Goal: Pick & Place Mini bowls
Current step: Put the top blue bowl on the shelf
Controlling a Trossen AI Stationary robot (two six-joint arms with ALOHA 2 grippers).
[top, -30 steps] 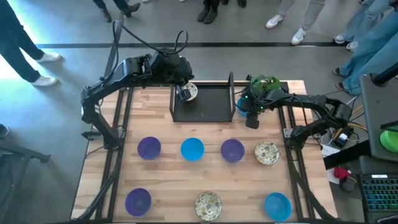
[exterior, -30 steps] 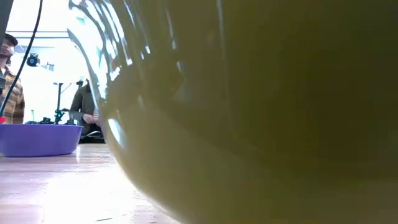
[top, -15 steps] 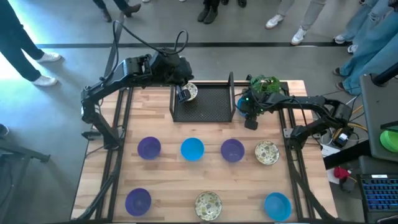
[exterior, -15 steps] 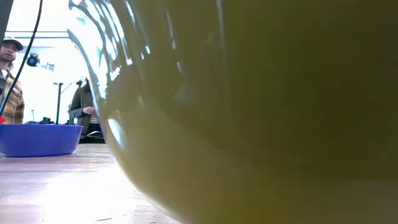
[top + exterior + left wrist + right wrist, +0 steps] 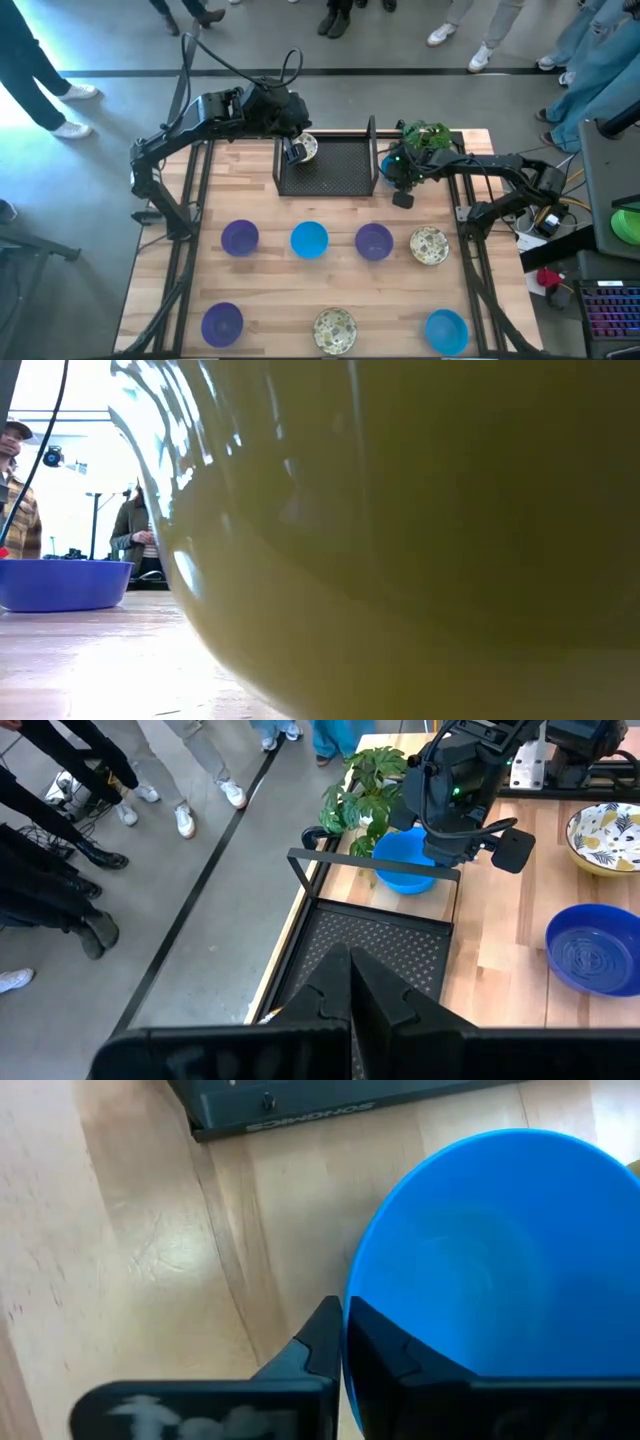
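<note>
Beside the black mesh tray's [image 5: 335, 172] right wall, a bright blue mini bowl [image 5: 386, 167] [image 5: 500, 1250] sits on the wood with my right gripper [image 5: 393, 172] [image 5: 345, 1345] shut on it. My left gripper [image 5: 294, 152] [image 5: 350, 995] is shut above the tray's far left corner and holds nothing; a cream speckled mini bowl [image 5: 308, 147] is in the tray below. Several more mini bowls, purple [image 5: 240, 238], blue [image 5: 309, 240] and speckled [image 5: 429, 245], stand in two rows on the near half of the table. My left gripper is empty, high above the speckled bowl. The bowl rests in the tray's corner. My right gripper pinches the blue bowl's rim [image 5: 348, 1305], one finger inside [image 5: 400, 1355] and one outside [image 5: 315, 1345]. The fingers come steeply from above. The bowl's base rests on the table.
A green leafy plant [image 5: 425, 135] stands just beyond the blue bowl at the far right. The tray has a raised handle [image 5: 375, 865] on its right wall. A speckled bowl [image 5: 420, 540] fills the low view. People stand past the far edge.
</note>
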